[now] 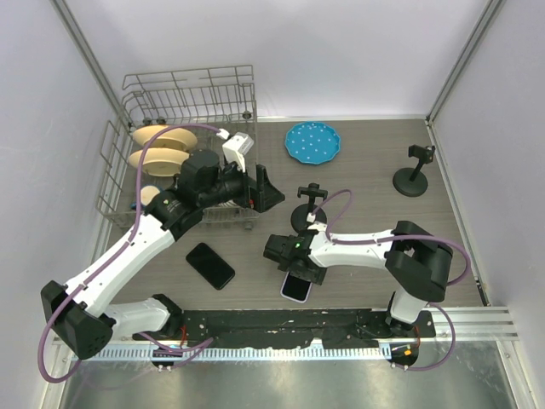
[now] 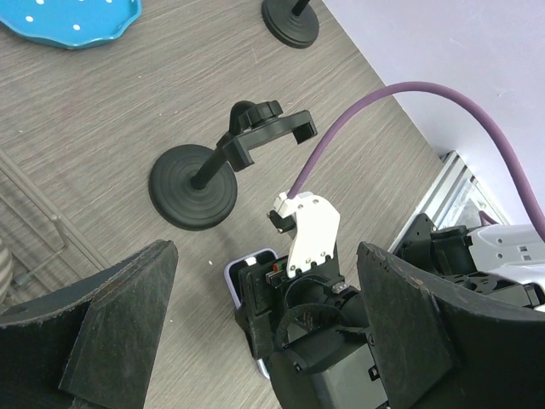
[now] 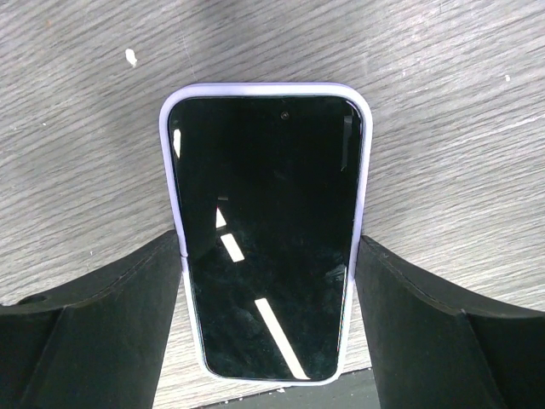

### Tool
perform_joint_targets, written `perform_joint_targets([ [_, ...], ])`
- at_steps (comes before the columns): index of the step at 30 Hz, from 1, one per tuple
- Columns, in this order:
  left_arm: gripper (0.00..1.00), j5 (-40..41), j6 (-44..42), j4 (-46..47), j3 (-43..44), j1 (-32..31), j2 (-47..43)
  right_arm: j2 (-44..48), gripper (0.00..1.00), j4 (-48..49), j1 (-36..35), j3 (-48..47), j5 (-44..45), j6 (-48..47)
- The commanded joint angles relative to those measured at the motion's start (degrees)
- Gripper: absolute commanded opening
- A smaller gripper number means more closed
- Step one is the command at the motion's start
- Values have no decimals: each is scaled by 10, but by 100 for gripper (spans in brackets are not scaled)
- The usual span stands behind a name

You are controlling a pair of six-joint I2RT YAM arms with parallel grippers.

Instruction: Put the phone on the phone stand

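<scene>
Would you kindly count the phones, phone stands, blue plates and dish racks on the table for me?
Phones: 2, the lilac-cased phone and the black phone
Phone stands: 2, the near stand and the far stand
Blue plate: 1
Dish rack: 1
Total: 6

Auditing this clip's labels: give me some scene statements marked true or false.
1. The lavender-cased phone lies flat on the table between the right gripper's fingers. True.
2. The left gripper holds the black phone. False: it is open and empty; the black phone lies on the table.
3. The middle stand and the right stand are both empty. True.
4. The blue plate sits in the dish rack. False: it lies on the table.
</scene>
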State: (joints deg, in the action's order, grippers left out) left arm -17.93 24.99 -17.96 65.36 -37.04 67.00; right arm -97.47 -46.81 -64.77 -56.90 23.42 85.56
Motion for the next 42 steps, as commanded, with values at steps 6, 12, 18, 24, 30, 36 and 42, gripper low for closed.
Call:
perform_joint_targets([
  [6,91,-2,-5,6,23,-2,5,40,1,108,3,71,25,-20],
  [12,91,-2,-5,6,21,-3,5,260,1,325,9,213,62,-105],
  [18,93,-12,4,10,20,-2,13,426,1,390,20,255,160,-225],
  [24,96,-89,23,20,27,-3,55,508,1,378,29,194,238,-325],
  [30,92,-148,30,28,31,-10,90,523,1,390,38,133,266,-389],
  [36,98,-173,30,50,22,-37,103,501,1,427,51,98,253,-421],
  [42,88,-186,34,56,22,-44,117,483,1,465,57,95,222,-425],
])
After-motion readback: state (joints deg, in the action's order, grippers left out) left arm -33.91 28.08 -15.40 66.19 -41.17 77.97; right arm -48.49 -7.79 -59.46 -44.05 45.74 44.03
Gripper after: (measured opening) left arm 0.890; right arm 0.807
